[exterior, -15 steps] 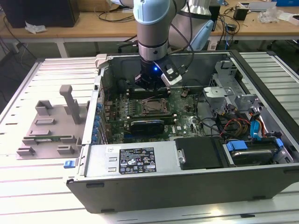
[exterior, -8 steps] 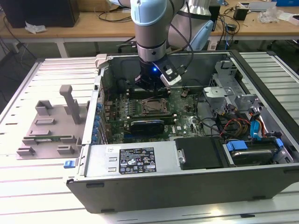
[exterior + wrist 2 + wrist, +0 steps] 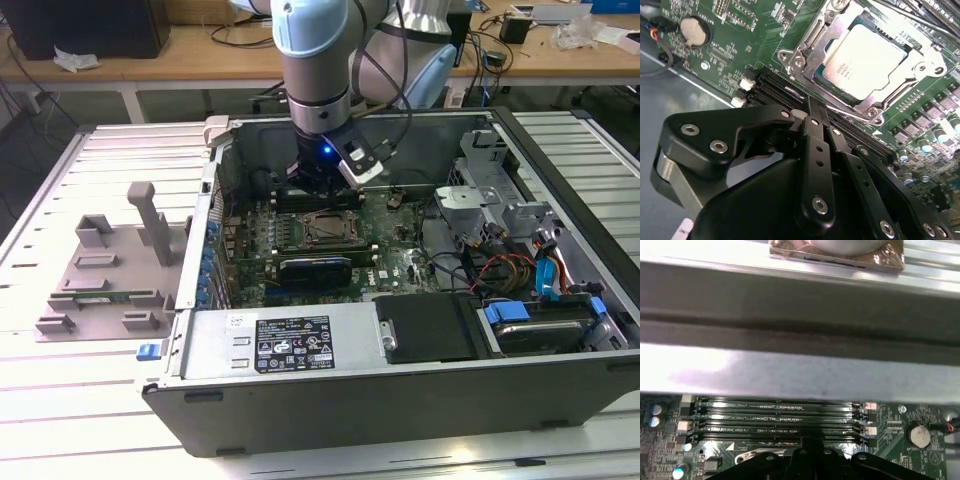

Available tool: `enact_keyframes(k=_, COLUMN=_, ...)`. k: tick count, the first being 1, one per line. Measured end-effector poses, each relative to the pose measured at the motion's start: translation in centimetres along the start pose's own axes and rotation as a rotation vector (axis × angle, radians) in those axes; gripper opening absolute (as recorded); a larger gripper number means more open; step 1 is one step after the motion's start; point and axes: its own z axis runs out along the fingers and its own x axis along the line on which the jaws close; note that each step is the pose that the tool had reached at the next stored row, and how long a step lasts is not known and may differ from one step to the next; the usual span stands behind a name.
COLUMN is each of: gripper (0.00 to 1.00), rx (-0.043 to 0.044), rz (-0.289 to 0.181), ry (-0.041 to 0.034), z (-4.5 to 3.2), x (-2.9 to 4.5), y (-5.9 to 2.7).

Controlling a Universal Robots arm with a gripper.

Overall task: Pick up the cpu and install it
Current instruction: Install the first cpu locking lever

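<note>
The cpu (image 3: 867,57), a flat square chip with a dull silver top, lies inside the metal socket frame (image 3: 805,50) on the green motherboard (image 3: 730,45). The frame lies flat around it. My gripper (image 3: 811,106) hovers over the black memory slots (image 3: 775,415) just beside the socket, its two black fingers (image 3: 816,145) pressed together with nothing between them. In the exterior view the gripper (image 3: 318,188) hangs inside the open computer case (image 3: 400,400), just behind the socket (image 3: 328,230).
A coin battery (image 3: 692,30) sits on the board beside the slots. A black card (image 3: 315,270) lies in front of the socket. Cables and a drive cage (image 3: 500,215) fill the exterior view's right of the case. A grey fixture (image 3: 110,260) stands on the table at the exterior view's left.
</note>
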Motion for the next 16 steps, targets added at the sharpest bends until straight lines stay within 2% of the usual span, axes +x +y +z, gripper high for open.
enact_keyframes(k=2, gripper=0.11, rx=0.0027, rz=0.019, ry=-0.0035, z=0.07, x=0.06, y=0.04)
enact_keyframes(k=5, gripper=0.11, rx=0.003, rz=0.021, ry=-0.0064, z=0.1, x=0.24, y=0.23)
enact_keyframes(k=10, gripper=0.11, rx=0.004, rz=0.02, ry=-0.0173, z=0.27, x=0.7, y=0.33)
enact_keyframes(k=16, gripper=0.11, rx=0.0042, rz=0.02, ry=-0.0177, z=0.24, x=0.7, y=0.34)
